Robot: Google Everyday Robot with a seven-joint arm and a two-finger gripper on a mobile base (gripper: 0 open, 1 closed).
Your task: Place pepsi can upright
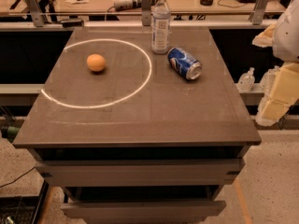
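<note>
The pepsi can [184, 63], blue with silver rims and a white-red logo, lies on its side on the dark table top [140, 111], right of centre, its silver top pointing toward the front right. My gripper [276, 99] is at the right edge of the view, off the table's right side and well apart from the can, with nothing seen in it.
A clear plastic water bottle [160, 23] stands upright just behind and left of the can. An orange [96, 62] lies inside a ring of light [100, 73] on the left half of the table. Small bottles [246, 80] stand on a ledge to the right. Desks with clutter are behind.
</note>
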